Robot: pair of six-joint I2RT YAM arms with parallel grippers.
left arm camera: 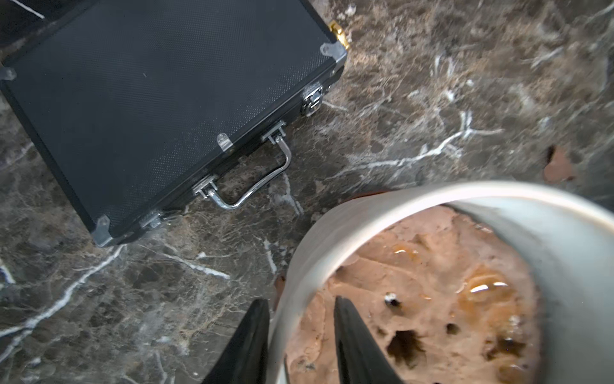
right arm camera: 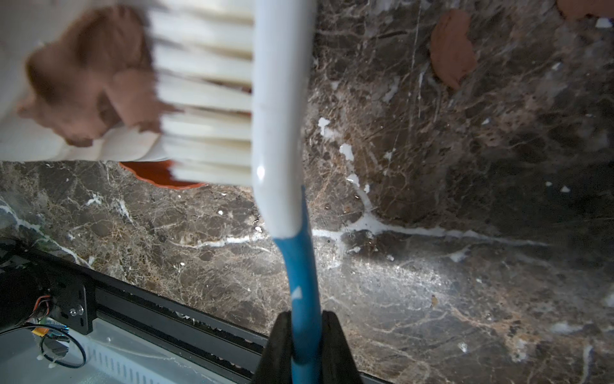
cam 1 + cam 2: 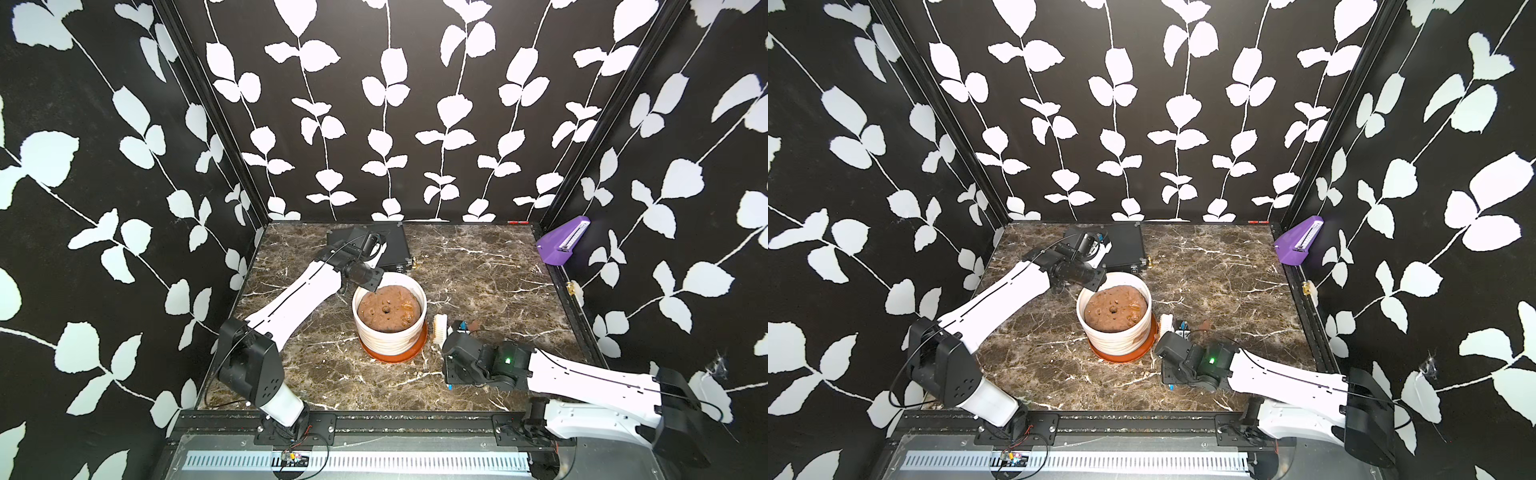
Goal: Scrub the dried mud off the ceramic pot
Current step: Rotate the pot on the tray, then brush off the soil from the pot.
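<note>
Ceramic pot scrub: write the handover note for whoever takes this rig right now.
Left pincer: straddles the rim of the ceramic pot, one finger inside, one outside; grip unclear.
Right pincer: shut on the brush handle, bristles against the pot wall.
Pot stands on its saucer.
Done: a few flakes on the table.
Left: big dried mud smear beside the bristles.

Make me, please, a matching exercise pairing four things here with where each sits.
Things:
1. white ribbed ceramic pot
2. black rectangular case
3. white-bristled brush with blue handle
4. purple wedge-shaped piece

Places:
a. between the jaws of the right gripper
b. apart, by the far right corner
c. on the orange-brown saucer
d. lying flat beyond the pot

Pairs: 1-c, 2-d, 3-a, 4-b.
</note>
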